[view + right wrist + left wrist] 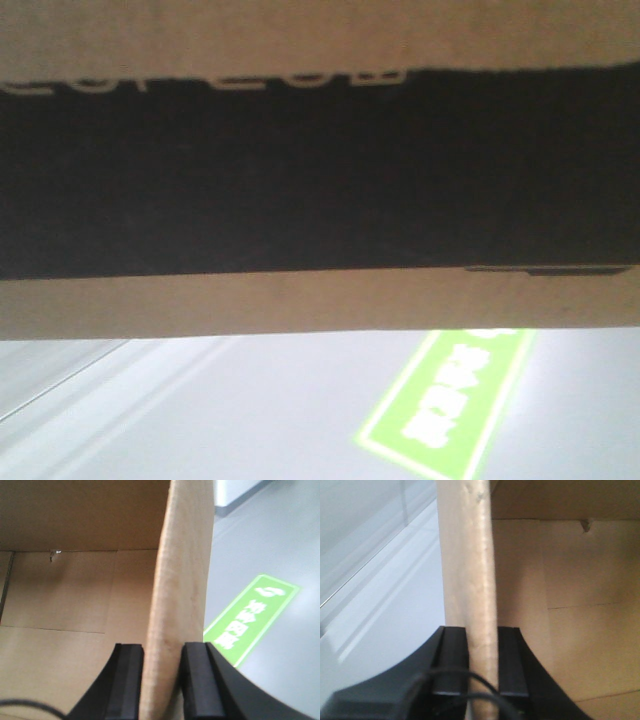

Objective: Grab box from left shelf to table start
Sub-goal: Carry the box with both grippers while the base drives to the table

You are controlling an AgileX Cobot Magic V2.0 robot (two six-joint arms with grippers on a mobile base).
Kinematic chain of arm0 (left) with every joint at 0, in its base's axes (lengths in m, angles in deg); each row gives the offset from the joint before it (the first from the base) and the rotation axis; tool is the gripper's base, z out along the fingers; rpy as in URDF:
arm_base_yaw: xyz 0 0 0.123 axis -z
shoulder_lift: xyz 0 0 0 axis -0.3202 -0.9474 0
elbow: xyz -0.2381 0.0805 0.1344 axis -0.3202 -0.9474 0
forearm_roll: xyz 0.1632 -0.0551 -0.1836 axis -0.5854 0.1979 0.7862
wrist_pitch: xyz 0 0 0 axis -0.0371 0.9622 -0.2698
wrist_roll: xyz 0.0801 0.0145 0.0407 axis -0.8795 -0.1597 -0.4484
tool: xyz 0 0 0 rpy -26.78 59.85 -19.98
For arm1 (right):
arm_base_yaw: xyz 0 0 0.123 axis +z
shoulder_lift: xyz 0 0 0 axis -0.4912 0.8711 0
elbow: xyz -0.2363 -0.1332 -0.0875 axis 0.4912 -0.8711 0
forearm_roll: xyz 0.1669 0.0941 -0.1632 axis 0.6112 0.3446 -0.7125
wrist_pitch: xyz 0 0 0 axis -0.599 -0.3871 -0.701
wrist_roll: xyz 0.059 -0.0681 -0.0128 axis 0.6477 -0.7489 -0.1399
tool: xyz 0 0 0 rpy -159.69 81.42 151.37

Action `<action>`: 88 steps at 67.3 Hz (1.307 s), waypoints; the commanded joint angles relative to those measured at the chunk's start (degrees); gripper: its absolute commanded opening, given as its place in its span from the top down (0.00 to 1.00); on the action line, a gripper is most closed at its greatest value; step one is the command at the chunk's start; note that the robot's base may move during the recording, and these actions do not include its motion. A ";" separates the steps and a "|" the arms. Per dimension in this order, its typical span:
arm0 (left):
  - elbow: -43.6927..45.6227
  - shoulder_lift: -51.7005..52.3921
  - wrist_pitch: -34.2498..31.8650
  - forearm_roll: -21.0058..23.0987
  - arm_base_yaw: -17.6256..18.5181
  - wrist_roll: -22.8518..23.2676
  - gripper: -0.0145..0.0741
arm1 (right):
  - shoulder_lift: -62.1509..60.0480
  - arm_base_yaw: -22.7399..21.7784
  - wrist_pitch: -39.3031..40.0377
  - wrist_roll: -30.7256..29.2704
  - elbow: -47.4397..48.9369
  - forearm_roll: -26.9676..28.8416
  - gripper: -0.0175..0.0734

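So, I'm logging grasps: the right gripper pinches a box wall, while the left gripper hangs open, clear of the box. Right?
No: the left gripper is shut on a box wall too, a pad on each side, as the left wrist view shows. The right gripper does pinch a wall.

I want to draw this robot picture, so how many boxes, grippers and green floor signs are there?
cardboard box: 1
grippers: 2 (left gripper, right gripper)
green floor sign: 1
Total: 4
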 commanded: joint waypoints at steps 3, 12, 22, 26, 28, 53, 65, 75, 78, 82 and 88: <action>2.22 0.15 -9.84 4.54 0.66 -0.67 0.94 | 1.00 -0.33 8.00 -0.34 1.60 -0.45 0.74; 2.22 0.15 -9.84 4.54 0.66 -0.67 0.94 | 1.00 -0.33 8.00 -0.34 1.60 -0.45 0.74; 2.22 0.15 -9.84 4.54 0.66 -0.67 0.94 | 1.00 -0.33 8.00 -0.34 1.60 -0.45 0.74; 2.22 0.15 -9.84 4.54 0.66 -0.67 0.94 | 1.00 -0.33 8.00 -0.34 1.60 -0.45 0.74; 2.22 0.15 -9.84 4.54 0.66 -0.67 0.94 | 1.00 -0.33 8.00 -0.34 1.60 -0.45 0.74; 2.22 0.15 -9.84 4.54 0.66 -0.67 0.94 | 1.00 -0.33 8.00 -0.34 1.60 -0.45 0.74; 2.22 0.15 -9.84 4.54 0.66 -0.67 0.94 | 1.00 -0.33 8.00 -0.34 1.60 -0.45 0.74; 2.22 0.15 -9.84 4.54 0.66 -0.67 0.94 | 1.00 -0.33 8.00 -0.34 1.60 -0.45 0.74; 2.22 0.15 -9.84 4.54 0.66 -0.67 0.94 | 1.00 -0.33 8.00 -0.34 1.60 -0.45 0.74; 2.22 0.15 -9.84 4.54 0.66 -0.67 0.94 | 1.00 -0.33 8.00 -0.34 1.60 -0.45 0.74; 2.22 0.15 -9.84 4.54 0.66 -0.67 0.94 | 1.00 -0.33 8.00 -0.34 1.60 -0.45 0.74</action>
